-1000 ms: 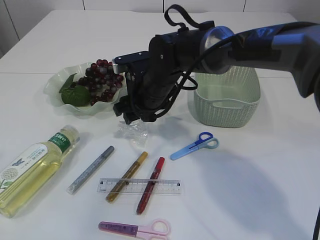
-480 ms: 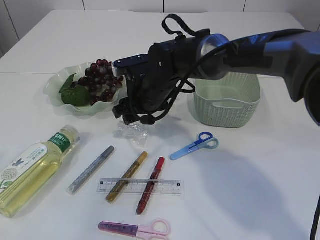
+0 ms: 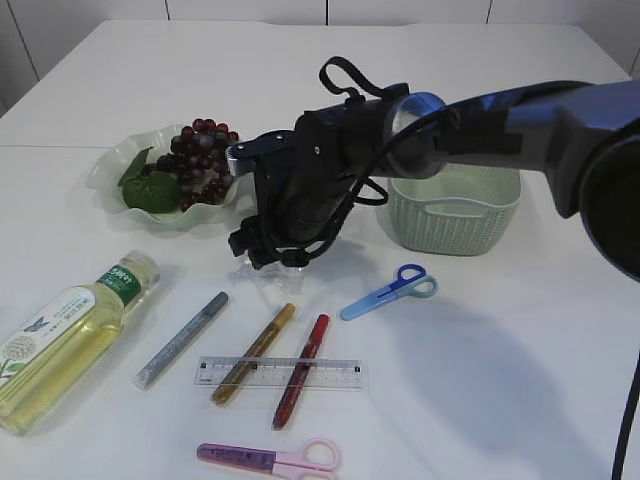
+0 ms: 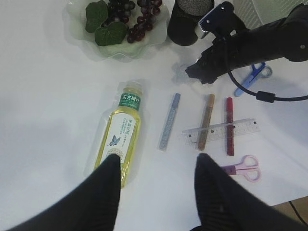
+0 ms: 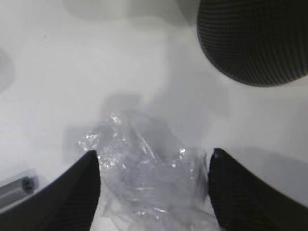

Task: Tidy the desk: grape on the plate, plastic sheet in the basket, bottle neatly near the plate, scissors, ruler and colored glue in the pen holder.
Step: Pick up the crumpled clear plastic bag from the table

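Right gripper (image 5: 153, 190) over plastic sheet (image 5: 144, 180).
Fingers (image 5: 72, 192) spread, straddling crumpled sheet at 9 and 3 o'clock; contact unclear.

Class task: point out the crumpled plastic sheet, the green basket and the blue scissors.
plastic sheet (image 5: 144, 171): right wrist view, crumpled middle.
basket (image 3: 450, 225): exterior view, front wall.
blue scissors (image 3: 372, 299): exterior view, closed blades.
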### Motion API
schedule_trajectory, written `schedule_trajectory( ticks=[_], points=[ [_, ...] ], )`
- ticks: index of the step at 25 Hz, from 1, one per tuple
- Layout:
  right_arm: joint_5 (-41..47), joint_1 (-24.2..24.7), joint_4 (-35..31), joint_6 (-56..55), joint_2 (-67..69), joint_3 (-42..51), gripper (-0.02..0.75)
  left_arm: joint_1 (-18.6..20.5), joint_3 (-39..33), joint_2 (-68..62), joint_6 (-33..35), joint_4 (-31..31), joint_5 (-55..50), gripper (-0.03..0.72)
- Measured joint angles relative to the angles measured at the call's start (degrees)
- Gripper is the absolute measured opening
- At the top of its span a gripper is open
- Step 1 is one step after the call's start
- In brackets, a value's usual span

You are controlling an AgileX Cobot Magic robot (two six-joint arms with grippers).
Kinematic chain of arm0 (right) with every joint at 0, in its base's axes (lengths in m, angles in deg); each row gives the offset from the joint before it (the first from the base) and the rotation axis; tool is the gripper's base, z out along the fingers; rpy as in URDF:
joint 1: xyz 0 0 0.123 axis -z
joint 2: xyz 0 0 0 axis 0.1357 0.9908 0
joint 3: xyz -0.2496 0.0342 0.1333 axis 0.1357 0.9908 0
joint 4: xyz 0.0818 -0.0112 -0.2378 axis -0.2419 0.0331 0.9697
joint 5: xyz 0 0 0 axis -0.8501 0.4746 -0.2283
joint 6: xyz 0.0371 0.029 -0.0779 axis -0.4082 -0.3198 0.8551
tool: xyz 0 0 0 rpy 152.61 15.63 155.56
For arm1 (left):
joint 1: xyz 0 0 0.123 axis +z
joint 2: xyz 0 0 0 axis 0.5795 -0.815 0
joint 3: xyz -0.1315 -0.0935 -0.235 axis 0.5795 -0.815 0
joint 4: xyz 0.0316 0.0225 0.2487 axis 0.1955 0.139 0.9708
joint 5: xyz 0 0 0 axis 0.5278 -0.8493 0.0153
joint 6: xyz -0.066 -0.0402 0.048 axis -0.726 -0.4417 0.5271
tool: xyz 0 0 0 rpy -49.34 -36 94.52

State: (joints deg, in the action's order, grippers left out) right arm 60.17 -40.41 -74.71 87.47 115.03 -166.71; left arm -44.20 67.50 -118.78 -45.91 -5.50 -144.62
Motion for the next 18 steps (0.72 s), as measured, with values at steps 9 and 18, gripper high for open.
schedule_trajectory(
  ticks=[9, 18],
  points=[
    [0.12, 0.00, -0.39, 0.00, 0.56, 0.00, 0.538, 0.00, 0.00, 0.00, 0.00, 0.00, 0.00, 0.369],
    [0.51, 0.00, -0.39, 0.00, 0.56, -0.12, 0.160, 0.00, 0.00, 0.00, -0.05, -0.23, 0.00, 0.369]
  ],
)
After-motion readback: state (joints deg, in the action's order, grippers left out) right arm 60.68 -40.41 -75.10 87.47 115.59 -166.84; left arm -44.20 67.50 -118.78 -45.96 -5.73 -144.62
